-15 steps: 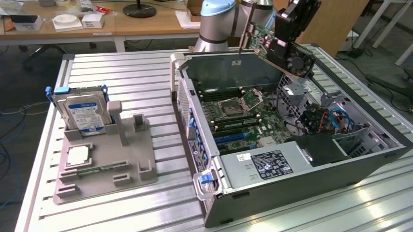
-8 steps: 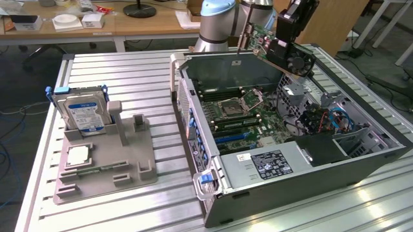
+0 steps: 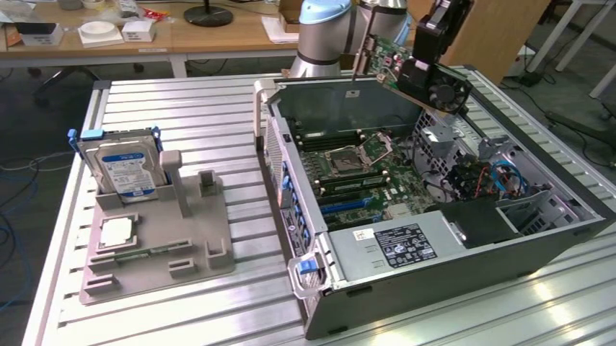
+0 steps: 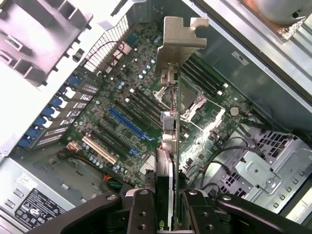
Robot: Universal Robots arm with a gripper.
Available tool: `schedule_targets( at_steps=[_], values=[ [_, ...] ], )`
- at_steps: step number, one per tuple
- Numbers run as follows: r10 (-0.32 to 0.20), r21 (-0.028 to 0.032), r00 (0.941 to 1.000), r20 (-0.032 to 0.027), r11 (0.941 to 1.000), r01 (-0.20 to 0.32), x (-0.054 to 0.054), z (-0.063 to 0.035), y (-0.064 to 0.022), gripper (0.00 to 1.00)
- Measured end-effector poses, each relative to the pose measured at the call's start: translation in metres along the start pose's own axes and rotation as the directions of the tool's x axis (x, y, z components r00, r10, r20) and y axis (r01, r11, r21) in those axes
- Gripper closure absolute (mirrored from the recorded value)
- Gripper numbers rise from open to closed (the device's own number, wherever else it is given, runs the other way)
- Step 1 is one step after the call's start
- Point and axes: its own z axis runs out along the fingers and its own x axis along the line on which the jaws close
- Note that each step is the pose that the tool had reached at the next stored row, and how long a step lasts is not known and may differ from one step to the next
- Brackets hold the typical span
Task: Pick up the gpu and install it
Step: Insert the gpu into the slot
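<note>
1. Exterior view: thin green-board gpu [image 3: 409, 61] with dark round fan and silvery end bracket, in the air over the far end of the open grey computer case [image 3: 433, 288]. Long axis slants, bracket end higher toward the exterior view's left. The black gripper [image 3: 430, 68] clamps the fan end
2. Wrist view: gpu [image 4: 169, 136] edge-on, long axis pointing away from the gripper [image 4: 165, 207], bracket foremost. Black fingers [image 4: 141, 209] closed on both faces, with the green motherboard [image 4: 122, 112] beyond

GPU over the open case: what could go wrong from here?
1. The gpu, clamped edge-on in the gripper, hangs above the board near the processor socket; a slip could drop it there.
2. The blue slot lies off to one side of the card, so lowering misaligned could hit board parts.
3. Its metal bracket could catch the case wall.
</note>
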Motion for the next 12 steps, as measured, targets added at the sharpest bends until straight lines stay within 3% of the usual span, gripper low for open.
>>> schedule_targets(
  at_steps=[12],
  values=[
    [-0.062, -0.0051, 0.998, 0.0014, 0.998, 0.062, 0.0005, 0.0, -0.0006, 0.73]
  ],
)
